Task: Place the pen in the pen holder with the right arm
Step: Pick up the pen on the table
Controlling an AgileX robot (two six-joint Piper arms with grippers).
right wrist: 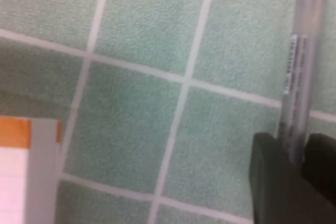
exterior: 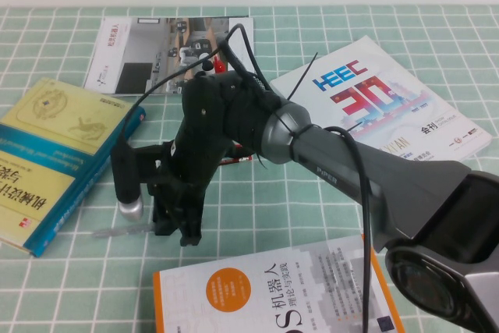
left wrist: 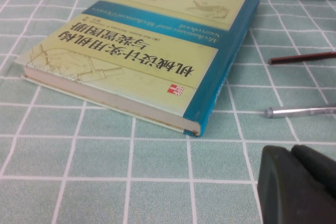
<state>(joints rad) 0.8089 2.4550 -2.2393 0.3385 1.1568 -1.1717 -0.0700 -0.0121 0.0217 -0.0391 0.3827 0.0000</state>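
Right end effector is clamping the pen flat on the counter, fingers pinching mid-barrel; pen is looking light, stiff, slick; left end effector is parked at 9 o'clock, state unclear.

Most of the pen behind the right gripper, pen holder seemingly hidden.

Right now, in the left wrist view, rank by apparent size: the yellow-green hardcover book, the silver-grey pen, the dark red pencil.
1. Yellow-green hardcover book, far largest.
2-3. Silver-grey pen and dark red pencil: both cut off at the frame edge, the pen looking slightly larger. Right gripper has fingers either side of the pen.
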